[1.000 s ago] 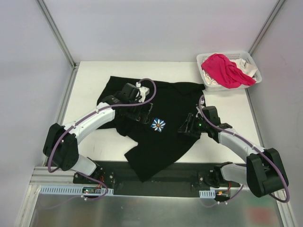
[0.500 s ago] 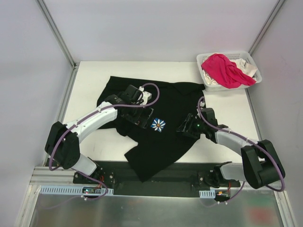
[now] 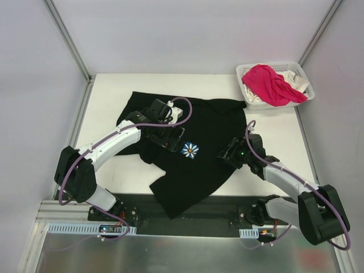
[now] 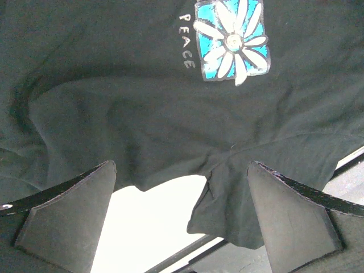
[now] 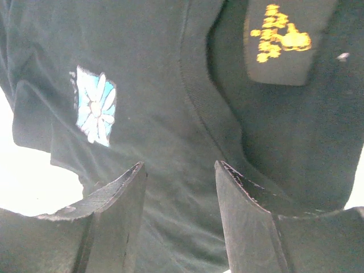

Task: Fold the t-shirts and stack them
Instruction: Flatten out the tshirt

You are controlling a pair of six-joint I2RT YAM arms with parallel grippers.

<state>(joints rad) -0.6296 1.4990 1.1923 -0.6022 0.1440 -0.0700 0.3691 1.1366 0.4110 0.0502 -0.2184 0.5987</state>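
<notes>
Top external view: the black t-shirt (image 3: 196,165) lies spread but rumpled across the middle of the counter (image 3: 108,94). Its daisy print (image 3: 190,150) faces up, and one corner trails over the near edge onto the dark mounting strip (image 3: 216,211). The cloth is skewed, with one sleeve reaching toward the far left and another part stretching toward the far right corner.

In the left wrist view the daisy print (image 4: 232,41) is a white flower on a blue square, with the word PEACE (image 4: 185,41) beside it. Below the print the shirt's edge bunches into a fold, with bare counter (image 4: 153,222) showing under it. In the right wrist view the ribbed neckband (image 5: 205,108) curves across the cloth. A black neck label (image 5: 281,34) with yellow print sits inside it, and the daisy print (image 5: 94,107) is off to the left.

The left arm (image 3: 111,142) reaches over the shirt's left half. Its jaws are spread wide just left of the flower, and the fingers (image 4: 68,210) hold nothing. The right arm (image 3: 284,177) comes in from the right. Its jaws hang over the shirt's right side near the neckline, parted less widely, with cloth visible through the gap between the fingers (image 5: 114,210) and nothing pinched.

The pink t-shirt (image 3: 272,84) is heaped in the white lattice basket (image 3: 267,67) at the far right corner of the counter. The white t-shirt (image 3: 300,84) is tucked beside and under it.
</notes>
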